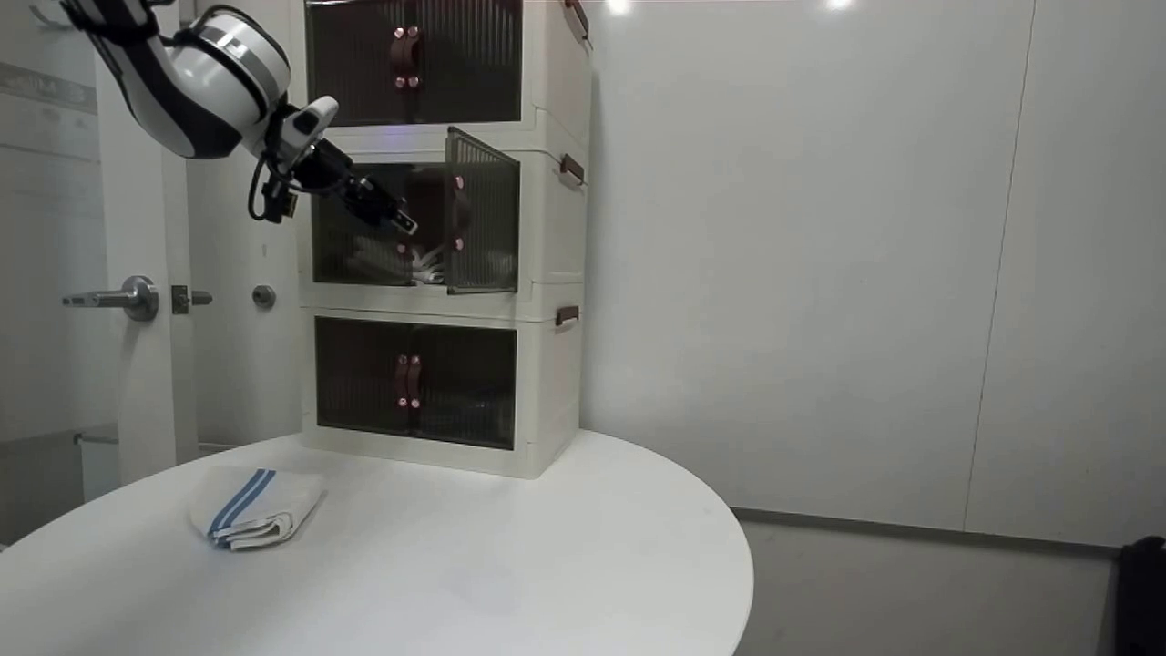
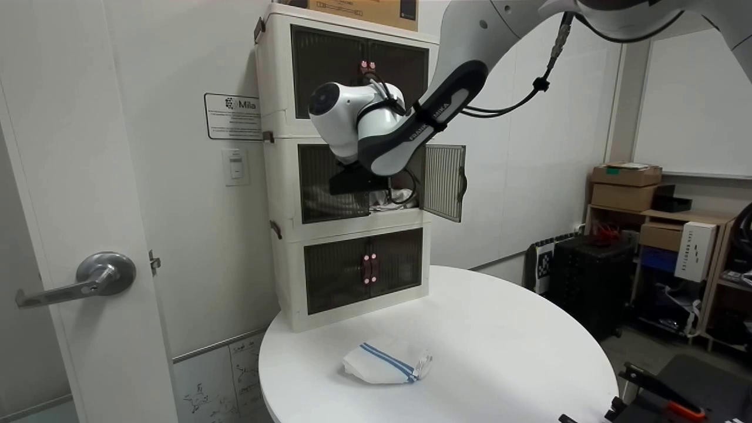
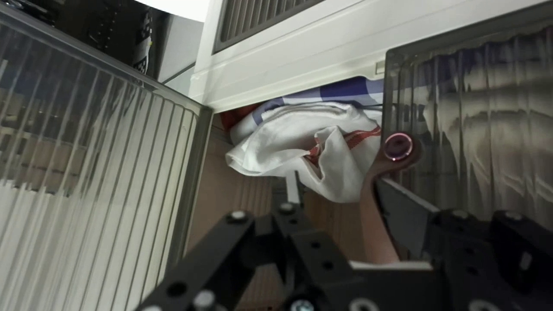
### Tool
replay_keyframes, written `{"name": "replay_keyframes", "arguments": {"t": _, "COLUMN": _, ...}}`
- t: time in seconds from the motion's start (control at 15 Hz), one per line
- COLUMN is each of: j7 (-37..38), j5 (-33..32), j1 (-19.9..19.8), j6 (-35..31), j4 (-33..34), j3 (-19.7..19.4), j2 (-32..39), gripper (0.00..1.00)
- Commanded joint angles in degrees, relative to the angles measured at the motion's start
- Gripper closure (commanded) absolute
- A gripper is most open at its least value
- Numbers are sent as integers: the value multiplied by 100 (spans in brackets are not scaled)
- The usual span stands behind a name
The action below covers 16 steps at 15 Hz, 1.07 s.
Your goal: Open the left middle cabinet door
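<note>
Gripper [image 3: 338, 185]: fingers well apart, nothing clamped. Red-brown strap handle [image 3: 371, 222]: located between the fingers, close to one; contact cannot be determined. Right middle cabinet door [image 3: 99, 164]: swung open, on the gripper's side away from the handle. Left middle cabinet door [image 3: 484, 142]: appears closed, beyond the handle-side finger. Beyond the fingertips: crumpled red-striped white cloth [image 3: 276, 151], then blue-and-white checked cloth [image 3: 337, 88].

Both exterior views sit well back from the claw [image 1: 407, 223], on opposite sides, facing the box stack [image 1: 401, 299] beyond it; both share the bench [image 2: 499, 352]. Wrist view: right behind the claw, close up, looking past it into the middle box [image 3: 293, 77], picture upside down.
</note>
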<state>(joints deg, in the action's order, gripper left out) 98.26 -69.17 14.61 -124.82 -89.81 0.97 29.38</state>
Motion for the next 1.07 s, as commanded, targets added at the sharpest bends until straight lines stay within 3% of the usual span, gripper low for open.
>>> {"name": "replay_keyframes", "arguments": {"t": 0.0, "j7": 207, "j5": 8, "j1": -168, "j6": -102, "j4": -787, "j3": 28, "j2": -487, "gripper": 85}}
{"name": "replay_keyframes", "arguments": {"t": 0.27, "j7": 200, "j5": 11, "j1": -147, "j6": -171, "j4": -1230, "j3": 160, "j2": -706, "gripper": 99}}
{"name": "replay_keyframes", "arguments": {"t": 0.6, "j7": 181, "j5": -17, "j1": -148, "j6": -169, "j4": -1464, "j3": 247, "j2": -874, "gripper": 91}}
{"name": "replay_keyframes", "arguments": {"t": 0.67, "j7": 163, "j5": -29, "j1": -150, "j6": -165, "j4": -1488, "j3": 250, "j2": -871, "gripper": 66}}
{"name": "replay_keyframes", "arguments": {"t": 0.8, "j7": 174, "j5": -39, "j1": -149, "j6": -173, "j4": -1494, "j3": 257, "j2": -873, "gripper": 64}}
{"name": "replay_keyframes", "arguments": {"t": 1.0, "j7": 170, "j5": -46, "j1": -180, "j6": -187, "j4": -1543, "j3": 258, "j2": -899, "gripper": 43}}
